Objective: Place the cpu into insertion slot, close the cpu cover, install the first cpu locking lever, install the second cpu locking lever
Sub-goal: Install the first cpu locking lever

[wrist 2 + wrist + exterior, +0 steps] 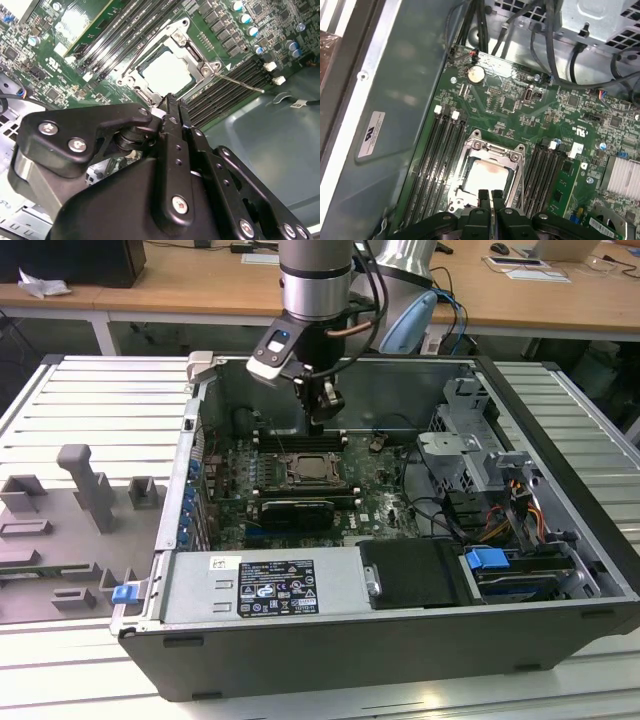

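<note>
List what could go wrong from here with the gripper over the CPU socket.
1. The black gripper hangs above the pale silver square cpu; descending off-line could strike the silver-grey metal cpu cover.
2. The thin wire locking lever juts over the long black memory slots; a sideways push may scrape them.

Vert. arm (316, 280), wrist pointing down, jaws pressed together.

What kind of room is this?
Probably a robot lab or workshop: an open computer case sits on a slatted metal table, a robot arm reaches in, and wooden desks stand behind.
</note>
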Controlling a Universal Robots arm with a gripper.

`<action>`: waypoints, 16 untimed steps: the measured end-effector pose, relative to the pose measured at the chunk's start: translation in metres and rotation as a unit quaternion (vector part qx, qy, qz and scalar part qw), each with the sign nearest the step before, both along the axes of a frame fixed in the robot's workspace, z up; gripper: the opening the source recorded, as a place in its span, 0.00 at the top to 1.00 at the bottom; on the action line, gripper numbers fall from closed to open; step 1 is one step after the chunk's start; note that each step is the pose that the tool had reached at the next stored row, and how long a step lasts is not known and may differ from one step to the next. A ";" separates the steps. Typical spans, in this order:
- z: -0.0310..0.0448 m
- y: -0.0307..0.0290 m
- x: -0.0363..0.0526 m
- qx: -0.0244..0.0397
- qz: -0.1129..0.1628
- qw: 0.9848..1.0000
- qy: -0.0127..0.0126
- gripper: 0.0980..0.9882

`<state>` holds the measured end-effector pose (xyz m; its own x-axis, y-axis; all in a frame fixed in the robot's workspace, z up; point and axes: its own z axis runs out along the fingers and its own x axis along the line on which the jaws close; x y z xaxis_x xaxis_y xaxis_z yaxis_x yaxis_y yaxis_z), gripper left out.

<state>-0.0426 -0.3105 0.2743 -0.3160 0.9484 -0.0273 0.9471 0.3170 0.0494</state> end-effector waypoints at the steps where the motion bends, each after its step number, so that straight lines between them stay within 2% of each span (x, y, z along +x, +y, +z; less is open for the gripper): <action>1: 0.0000 0.0000 0.0000 0.000 0.005 1.000 0.000 0.93; 8: 0.0000 0.0000 0.0000 0.000 0.033 0.999 0.000 0.93; 16: 0.0000 0.0000 0.0000 0.000 0.069 0.998 0.000 0.93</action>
<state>-0.0426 -0.3105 0.2743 -0.4441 0.8956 -0.0273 0.8942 0.4449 0.0494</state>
